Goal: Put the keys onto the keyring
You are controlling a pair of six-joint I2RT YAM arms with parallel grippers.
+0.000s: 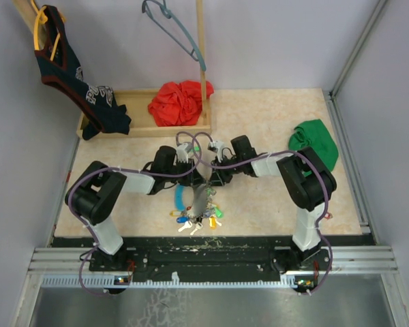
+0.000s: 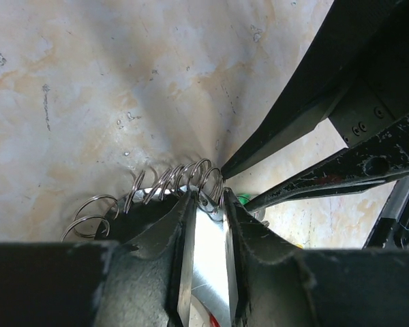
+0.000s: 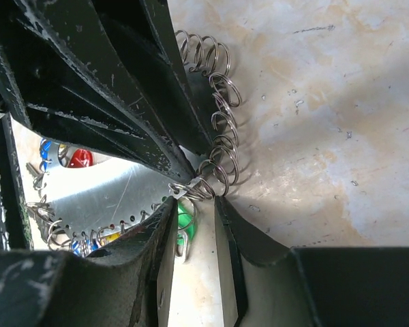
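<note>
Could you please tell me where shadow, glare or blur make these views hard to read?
Top external: evenly lit and sharp, though the keys are small. Left wrist: the jaws are dark and blurred; the wire rings are sharp. Right wrist: black jaws hide much of the keyring; the table is bright.

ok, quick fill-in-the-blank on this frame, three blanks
1. The crumpled cloth in the wooden tray is ____.
2. The bundled cloth near the right edge of the table is ____.
3. In the right wrist view, the key between the fingers of the right gripper has a ____ head.

Missing words: red; green; green.
</note>
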